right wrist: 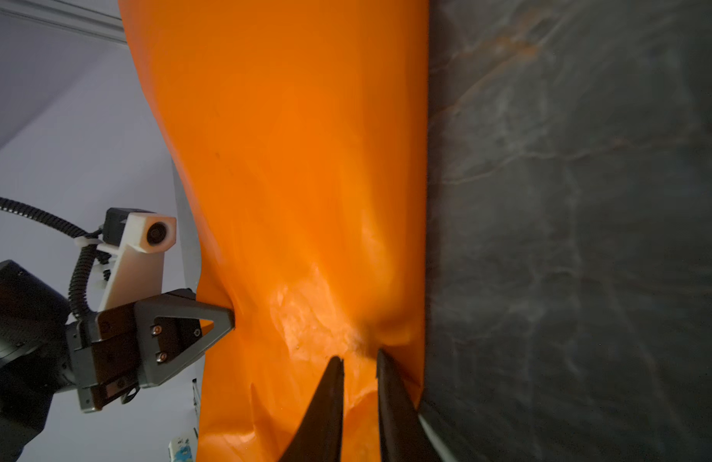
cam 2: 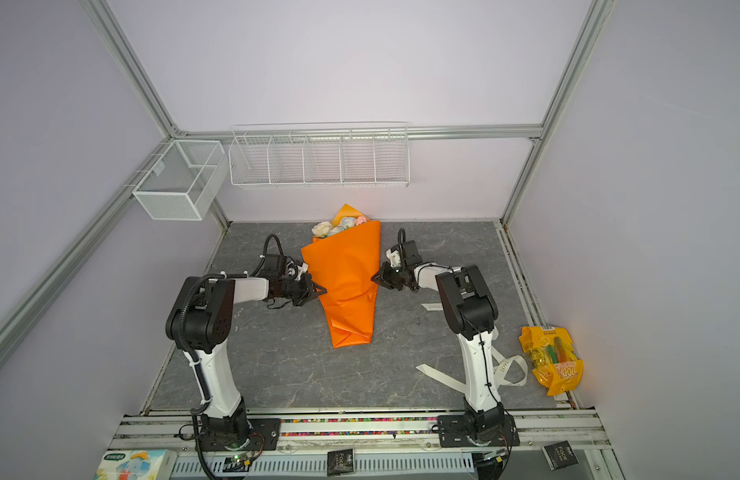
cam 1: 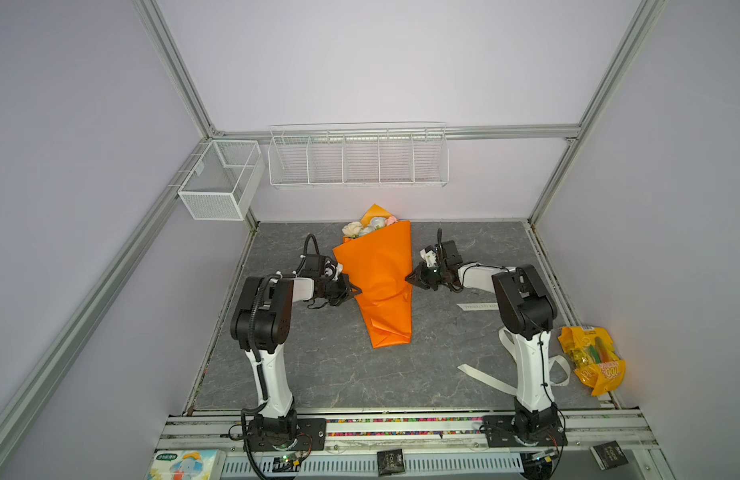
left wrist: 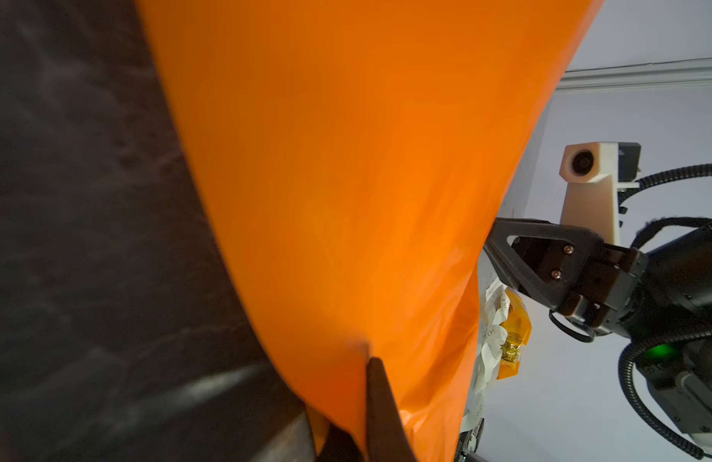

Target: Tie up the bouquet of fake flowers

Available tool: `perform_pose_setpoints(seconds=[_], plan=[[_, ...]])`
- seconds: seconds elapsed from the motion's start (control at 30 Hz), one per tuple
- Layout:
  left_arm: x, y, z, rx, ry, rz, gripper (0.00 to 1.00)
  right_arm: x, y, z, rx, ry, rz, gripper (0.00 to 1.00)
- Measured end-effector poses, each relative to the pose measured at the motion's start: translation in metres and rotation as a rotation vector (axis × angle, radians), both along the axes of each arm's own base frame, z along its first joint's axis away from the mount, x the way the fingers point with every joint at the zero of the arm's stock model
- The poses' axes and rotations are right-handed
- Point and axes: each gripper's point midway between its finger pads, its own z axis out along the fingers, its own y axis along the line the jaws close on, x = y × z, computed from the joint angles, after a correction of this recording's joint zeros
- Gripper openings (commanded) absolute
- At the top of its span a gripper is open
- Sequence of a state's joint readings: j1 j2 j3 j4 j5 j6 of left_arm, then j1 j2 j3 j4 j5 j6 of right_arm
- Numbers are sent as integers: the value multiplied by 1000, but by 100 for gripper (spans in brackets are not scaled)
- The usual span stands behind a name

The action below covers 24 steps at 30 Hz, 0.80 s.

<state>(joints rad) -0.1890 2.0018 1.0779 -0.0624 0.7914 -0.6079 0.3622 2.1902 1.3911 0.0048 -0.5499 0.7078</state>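
The bouquet (cam 1: 366, 227) is laid on the worktop (cam 1: 318, 374) with its heads toward the back wall. Only the cream, white and pink blooms are seen at the open end of the orange wrap (cam 1: 378, 266); the stems are hidden inside. The wrap is taken from both sides at about the same height, where the cone is narrowed into a waist. The left claw (cam 1: 357, 291) is pressed together on the left edge of the wrap, and a thin fold is seen pinched between its tips in the left wrist view. The right claw (cam 1: 407, 279) is set against the opposite edge. Its jaws are seen a narrow gap apart in the right wrist view, with a crumpled ridge of wrap nipped between them. This two-sided hold is judged to be meant to gather the paper around the stems, so that a neck is formed where a tie can be seated. The ribbon (cam 1: 482, 376) is left lying loose by the base of the right arm, well apart from the wrap, so the tying itself is judged not yet begun.
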Motion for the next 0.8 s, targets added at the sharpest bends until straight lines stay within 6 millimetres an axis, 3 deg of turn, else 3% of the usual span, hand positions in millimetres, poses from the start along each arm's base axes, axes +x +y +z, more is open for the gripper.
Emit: perform_pose_setpoints(seconds=[0.1, 0.17, 0.33, 0.4, 0.53, 0.8], plan=[[1, 0, 1, -2, -3, -9, 0, 6, -2, 6, 10, 1, -16, 21], [1, 0, 2, -6, -5, -15, 0, 17, -1, 21, 32, -17, -19, 21], [2, -1, 1, -18, 0, -21, 0, 67, 10, 73, 105, -151, -38, 20], [2, -2, 1, -20, 2, -23, 0, 86, 14, 81, 123, -184, -49, 19], [1, -3, 2, -26, 2, -29, 0, 119, 17, 66, 135, -194, -82, 17], [3, -1, -2, -22, 4, -37, 0, 161, 7, 3, 63, -111, -175, 17]])
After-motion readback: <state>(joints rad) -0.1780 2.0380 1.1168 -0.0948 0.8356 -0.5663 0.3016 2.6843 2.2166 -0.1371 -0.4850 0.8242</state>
